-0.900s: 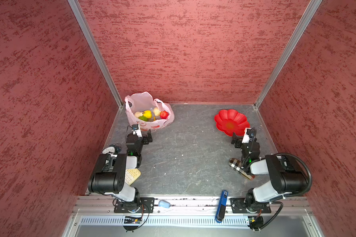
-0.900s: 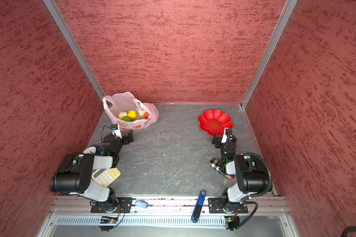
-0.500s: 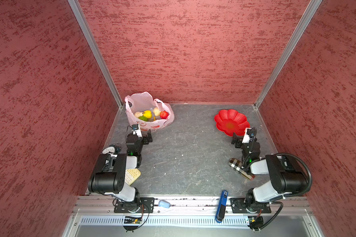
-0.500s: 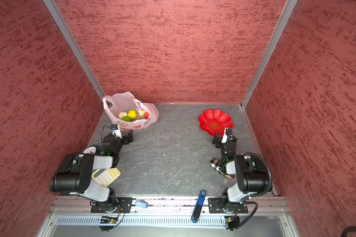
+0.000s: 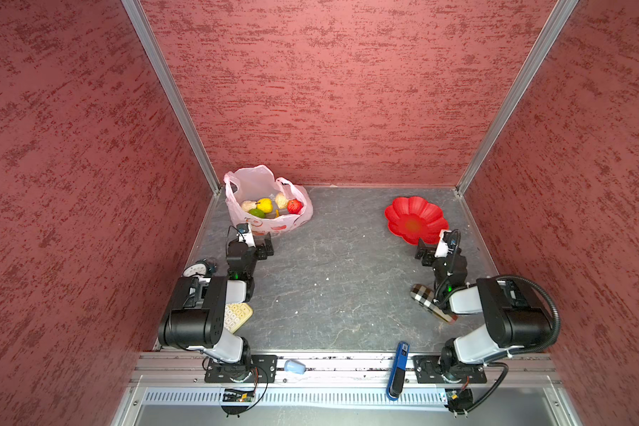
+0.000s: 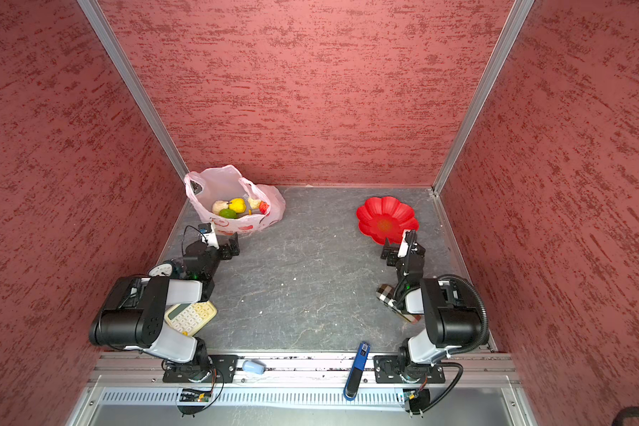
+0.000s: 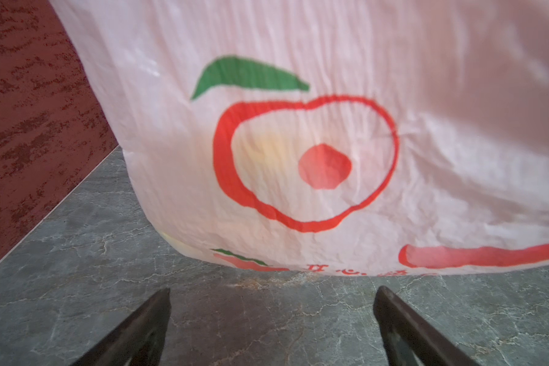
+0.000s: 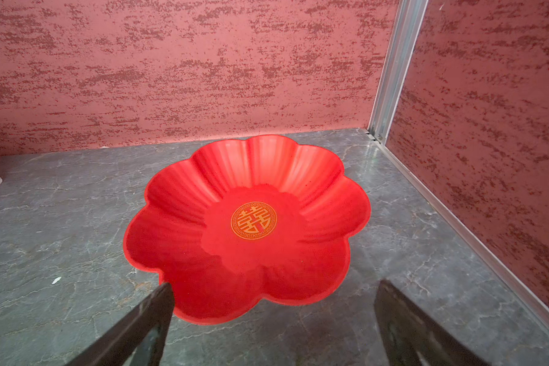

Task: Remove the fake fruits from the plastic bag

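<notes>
The pale pink plastic bag point(image 5: 252, 181) point(image 6: 220, 181) stands open in the far left corner. Fake fruits lie inside it: a red apple point(image 5: 294, 206), a yellow round one point(image 5: 265, 204), a green one point(image 5: 256, 213) and two beige lumpy ones point(image 5: 248, 204). My left gripper point(image 5: 256, 241) point(image 7: 271, 293) rests low just in front of the bag, open and empty. The left wrist view is filled by the bag's apple print point(image 7: 305, 164). On the right, my right gripper point(image 5: 433, 244) point(image 8: 273, 288) is open and empty at the near edge of the red flower-shaped dish point(image 8: 267, 164).
The red dish point(image 5: 414, 206) sits at the far right. A calculator point(image 5: 238, 317) and a small clock point(image 5: 195, 269) lie by the left arm. A plaid case point(image 5: 425, 297) lies by the right arm. A blue tool point(image 5: 399, 369) and a pale blue cup point(image 5: 294, 366) rest on the front rail.
</notes>
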